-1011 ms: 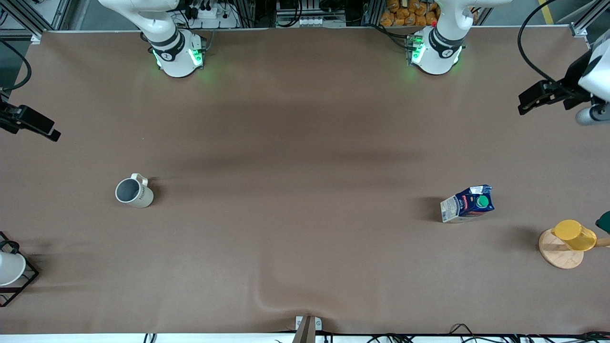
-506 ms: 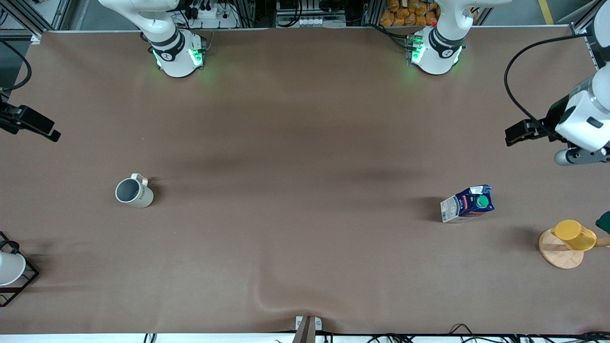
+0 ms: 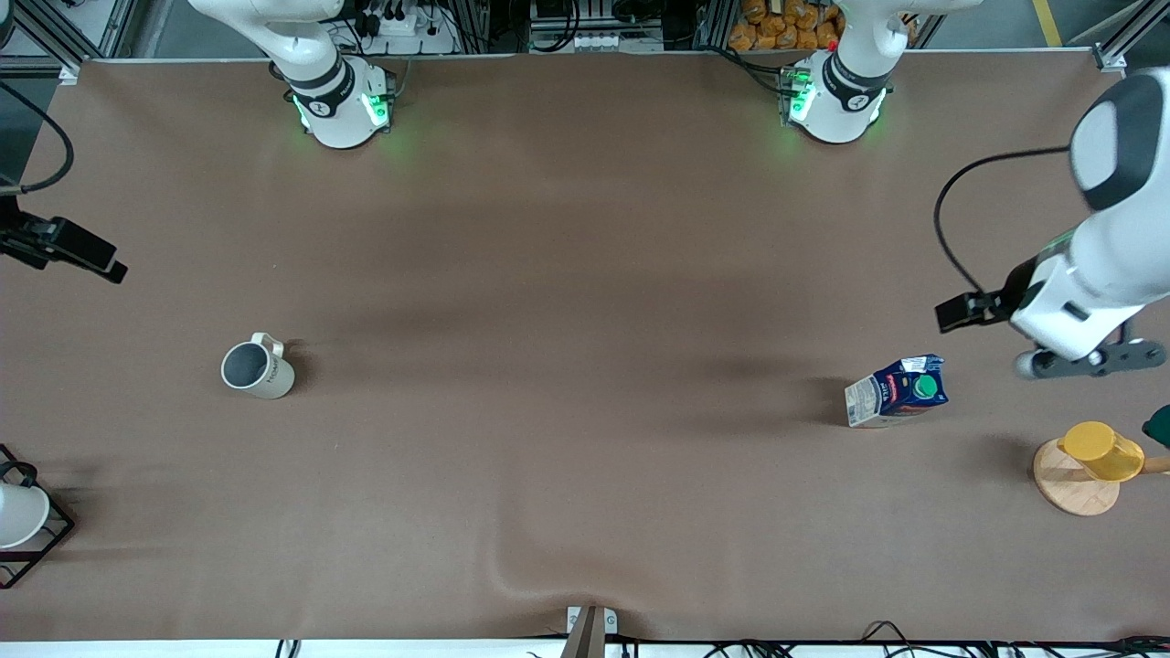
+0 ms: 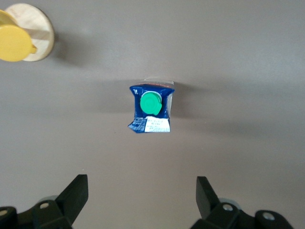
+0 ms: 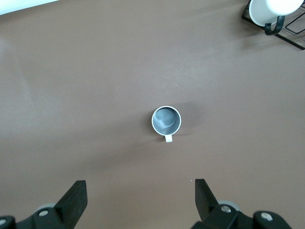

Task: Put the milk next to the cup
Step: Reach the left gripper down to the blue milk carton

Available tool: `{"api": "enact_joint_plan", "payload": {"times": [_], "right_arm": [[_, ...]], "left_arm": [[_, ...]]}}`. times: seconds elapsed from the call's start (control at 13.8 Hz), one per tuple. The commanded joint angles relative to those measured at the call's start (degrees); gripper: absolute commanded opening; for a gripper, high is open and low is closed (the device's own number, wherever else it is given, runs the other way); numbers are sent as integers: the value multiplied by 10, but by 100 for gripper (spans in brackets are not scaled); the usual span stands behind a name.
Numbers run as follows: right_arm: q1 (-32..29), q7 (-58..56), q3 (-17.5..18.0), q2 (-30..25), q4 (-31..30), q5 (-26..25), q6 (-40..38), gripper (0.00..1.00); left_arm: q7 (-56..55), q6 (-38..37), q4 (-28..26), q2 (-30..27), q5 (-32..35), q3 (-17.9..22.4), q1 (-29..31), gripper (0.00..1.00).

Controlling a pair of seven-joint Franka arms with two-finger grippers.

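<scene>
While the brown matte table [image 3: 585,274] spreads smooth save a ripple at its near edge, the left gripper [image 4: 142,200] hangs above it beside the milk [image 3: 897,391], fingers spread wide and empty; the right gripper [image 5: 141,200] waits likewise, high over the cup [image 3: 257,367]. The boxy carton stands toward the left arm's end, the rounded ceramic cup well apart toward the right arm's. Only the left wrist view shows the carton's round green cap from straight above.

Left end effector [image 4: 140,198] hangs high with its 2 fingers [image 4: 76,191] spread wide, empty. Right end effector [image 5: 138,198] likewise hangs high, fingers [image 5: 75,194] apart, empty.
</scene>
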Motion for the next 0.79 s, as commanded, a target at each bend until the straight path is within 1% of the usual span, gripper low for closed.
{"api": "enact_joint_plan", "payload": {"times": [0.0,0.07,0.29,0.51,0.58,0.65,0.72], "right_arm": [[2,-5,-1,38,1,-3,9,100],[2,-6,-1,60,3,-6,8,100],[-4,-4,-1,92,8,1,11,100],[-8,-18,-2,126,8,0,20,100],[-2,-19,-2,140,8,-10,20,100],[-7,-24,-2,148,9,-7,21,100],[-10,-38,-2,157,8,-8,38,100]], "left_arm": [[1,39,-7,25,4,-2,9,100],[0,54,-7,42,4,-2,8,100],[-5,89,-7,79,4,-2,6,100],[-6,93,-9,86,4,-2,19,100],[-6,96,-8,87,3,-2,18,100],[-6,100,-8,93,3,-2,18,100],[-6,107,-8,99,4,-2,18,100]]}}
